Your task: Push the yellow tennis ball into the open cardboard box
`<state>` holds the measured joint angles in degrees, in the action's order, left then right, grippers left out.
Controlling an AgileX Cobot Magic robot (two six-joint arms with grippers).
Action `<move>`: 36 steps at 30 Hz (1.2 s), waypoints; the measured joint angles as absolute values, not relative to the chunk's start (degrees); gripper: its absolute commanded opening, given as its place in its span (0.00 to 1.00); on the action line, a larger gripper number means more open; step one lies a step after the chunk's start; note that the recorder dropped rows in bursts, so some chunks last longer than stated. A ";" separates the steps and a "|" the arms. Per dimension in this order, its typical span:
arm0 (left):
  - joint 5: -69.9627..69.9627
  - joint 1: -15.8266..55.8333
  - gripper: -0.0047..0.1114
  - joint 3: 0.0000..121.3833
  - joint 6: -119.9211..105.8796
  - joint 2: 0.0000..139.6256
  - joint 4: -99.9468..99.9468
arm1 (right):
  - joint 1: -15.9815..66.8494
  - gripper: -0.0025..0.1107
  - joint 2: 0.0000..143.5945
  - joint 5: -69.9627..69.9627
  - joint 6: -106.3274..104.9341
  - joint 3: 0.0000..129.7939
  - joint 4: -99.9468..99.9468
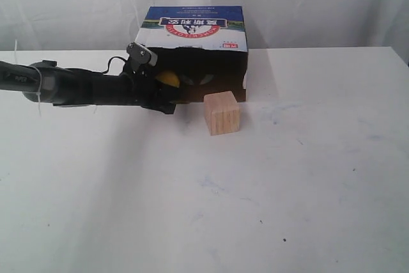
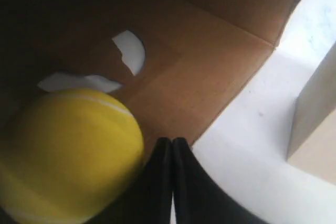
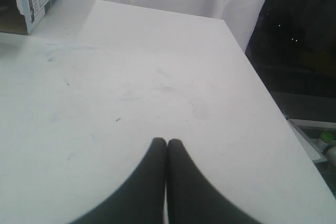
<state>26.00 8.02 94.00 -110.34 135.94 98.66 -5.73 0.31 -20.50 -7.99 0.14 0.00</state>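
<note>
Only left wrist view shows seam on the yellow tennis ball (image 2: 68,156).

The ball (image 2: 68,156) is bright yellow with a thin pale seam line curving across it. The box (image 1: 192,30) is plain brown cardboard, dark inside, and its top panel is blue and white with a red-and-white logo. The wooden block (image 1: 222,113) is pale tan with faint grain stripes. The worktop (image 1: 287,190) is white with a few bluish smudges. The left end effector (image 2: 172,148) and right end effector (image 3: 166,148) are both black.
</note>
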 measured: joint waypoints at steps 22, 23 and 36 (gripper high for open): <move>27.50 8.02 0.04 73.04 -111.54 121.11 98.76 | -5.73 0.02 0.31 -20.50 -7.99 0.14 0.00; 26.24 8.02 0.04 70.91 -111.44 119.30 98.74 | -5.73 0.02 0.31 -20.50 -7.99 0.14 0.00; -14.77 8.02 0.04 45.11 -98.98 82.63 98.78 | -5.73 0.02 0.31 -20.50 -7.99 0.14 0.00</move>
